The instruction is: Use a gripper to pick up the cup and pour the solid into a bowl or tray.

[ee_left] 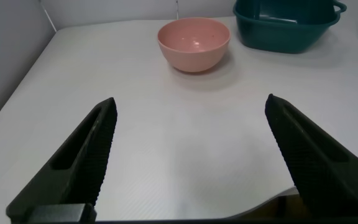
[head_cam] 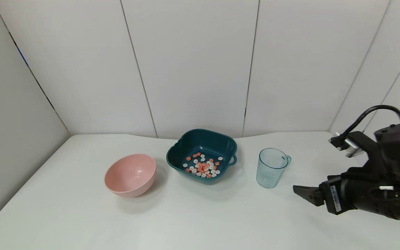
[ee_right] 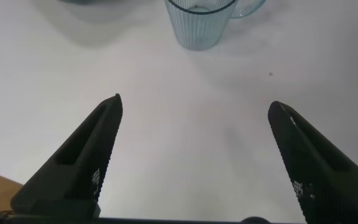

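Cup (head_cam: 271, 168) stands upright, handle toward the far right, empty; solid (head_cam: 203, 166) lies in the bowl (head_cam: 186, 143). Right gripper (ee_right: 194, 155) spread wide, cup ahead, apart. Left gripper (ee_left: 191, 158) also spread.

A bare test booth or lab: plain white wall panels (head_cam: 193, 66) close in a white desk (head_cam: 82, 215) on three sides, with only a few plastic dishes and a cup set out on it.

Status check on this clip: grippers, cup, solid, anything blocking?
Right gripper open, short of the cup; left gripper open, parked. Cup upright, looks empty; solid in the teal dish. Pink bowl off to the side, nothing blocking.
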